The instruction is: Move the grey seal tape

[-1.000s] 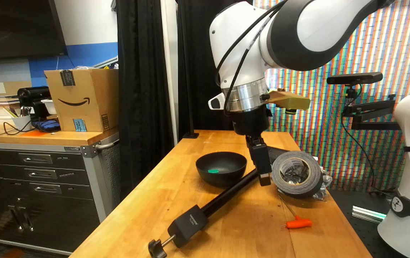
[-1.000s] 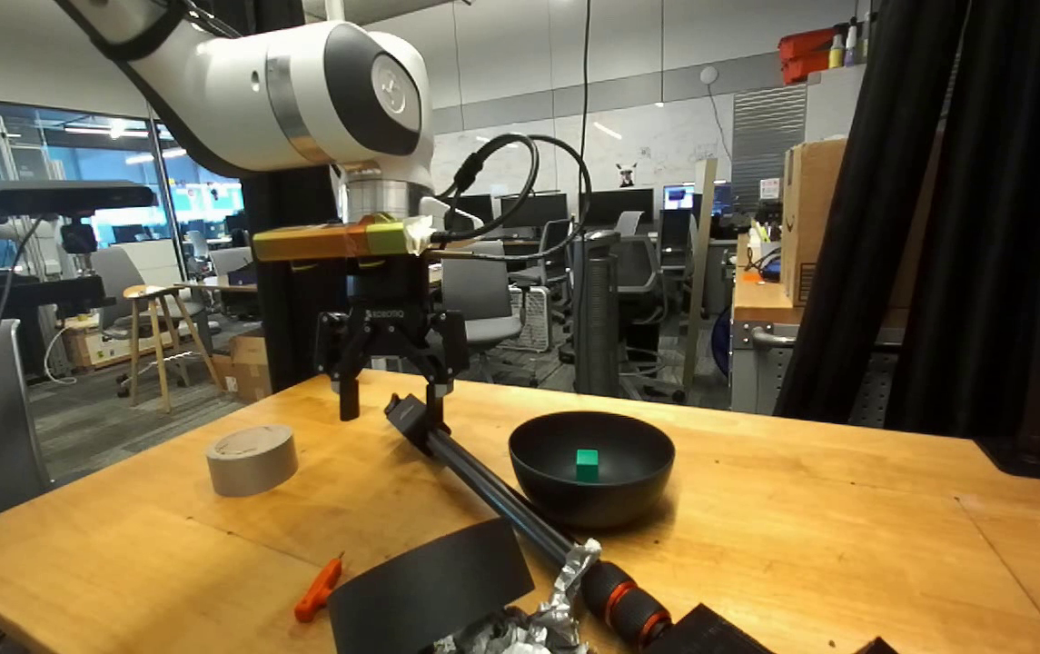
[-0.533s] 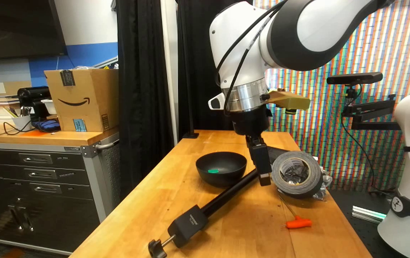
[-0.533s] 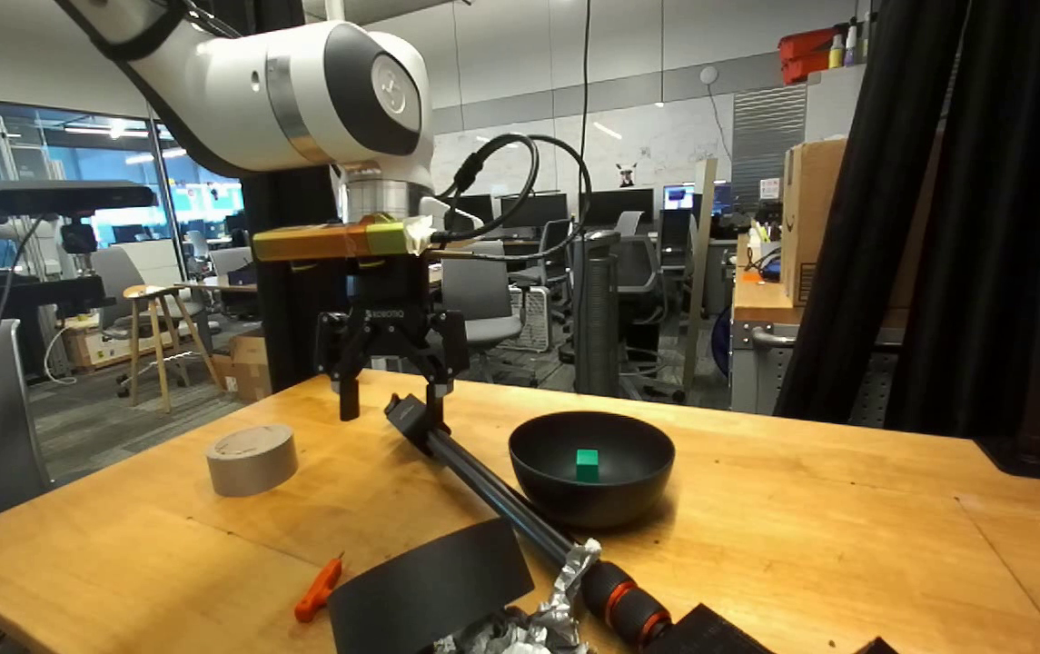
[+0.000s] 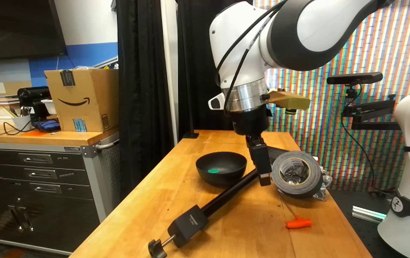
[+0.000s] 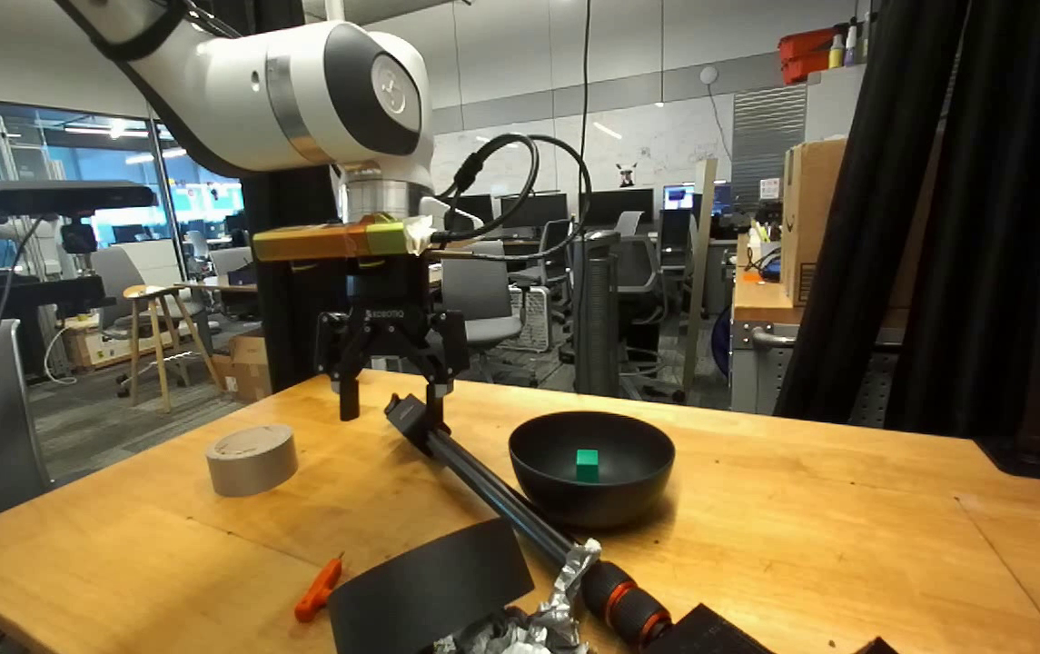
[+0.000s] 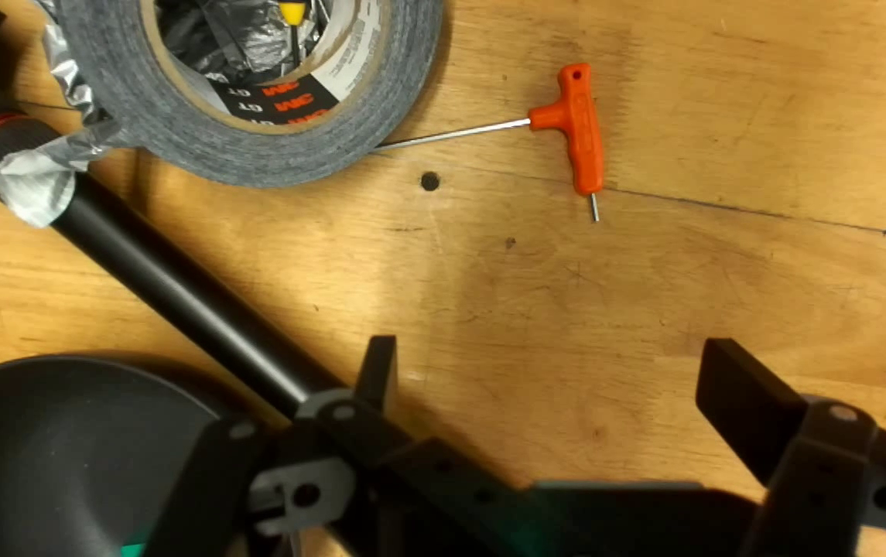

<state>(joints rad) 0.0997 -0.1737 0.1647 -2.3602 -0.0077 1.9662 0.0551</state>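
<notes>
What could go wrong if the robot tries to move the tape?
It might pick the wrong roll: there's a dark grey roll and a paler grey roll.
Going down, the open gripper could bump the black pole, seen beside one finger in the wrist view.
Moving the dark one might drag the orange tool, whose rod reaches its edge.

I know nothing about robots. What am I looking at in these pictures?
The white machine is a robot arm. At its end is a gripper, which grasps with two fingers; they stand apart, holding nothing. Two views are taken from outside the robot; the third looks down from the arm itself. On the wooden table are grey tape, a second roll, an orange tool, a black pole and a black bowl with a green block inside.
</notes>
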